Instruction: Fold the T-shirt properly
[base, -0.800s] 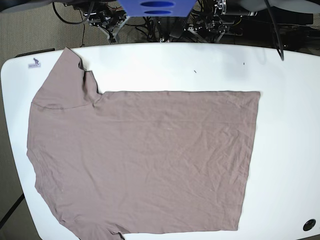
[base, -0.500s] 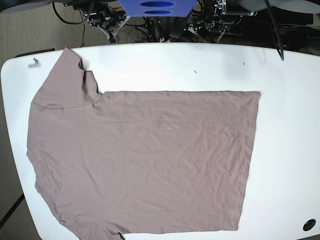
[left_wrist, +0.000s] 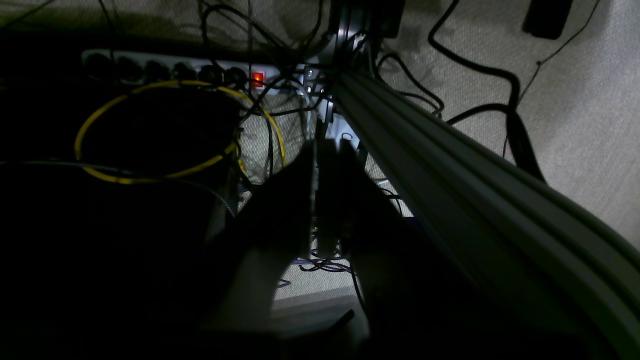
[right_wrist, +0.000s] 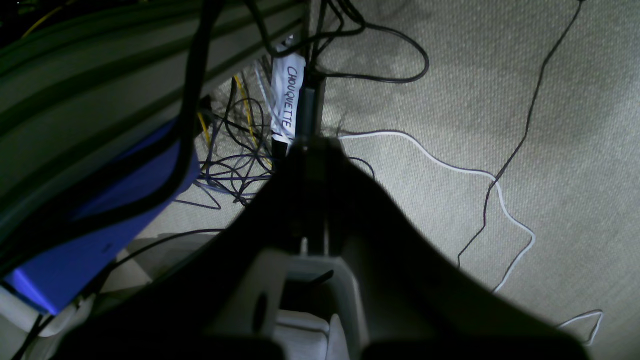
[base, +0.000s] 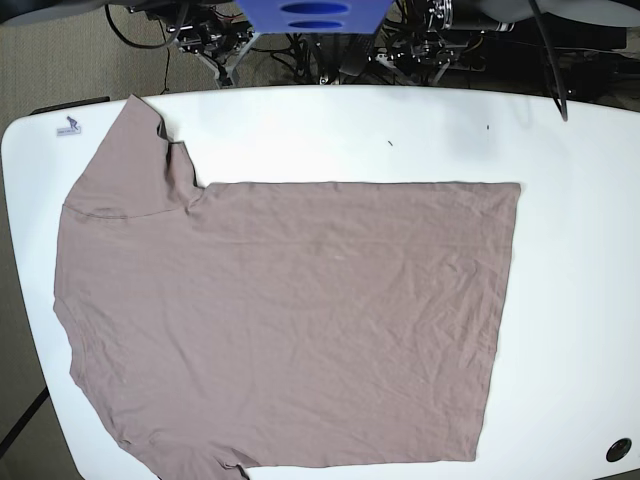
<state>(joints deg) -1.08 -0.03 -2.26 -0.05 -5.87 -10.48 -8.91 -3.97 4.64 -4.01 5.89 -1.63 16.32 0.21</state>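
The mauve-brown T-shirt (base: 290, 320) lies spread flat on the white table (base: 570, 300), neck end at the left and hem at the right, one sleeve pointing to the far left corner. Parts of both arms show along the top edge of the base view. In the left wrist view my left gripper (left_wrist: 327, 150) hangs off the table over cables and floor, its dark fingers pressed together and holding nothing. In the right wrist view my right gripper (right_wrist: 312, 147) is likewise shut and empty above the carpet. The shirt is out of view in both wrist cameras.
Cables, a power strip with a red light (left_wrist: 257, 78), a yellow cable loop (left_wrist: 150, 135) and a grey frame rail (left_wrist: 450, 170) lie behind the table. A blue part (base: 315, 15) sits at the table's far edge. A small sticker (base: 68, 127) marks the far left corner, and a dark hole (base: 619, 449) the near right.
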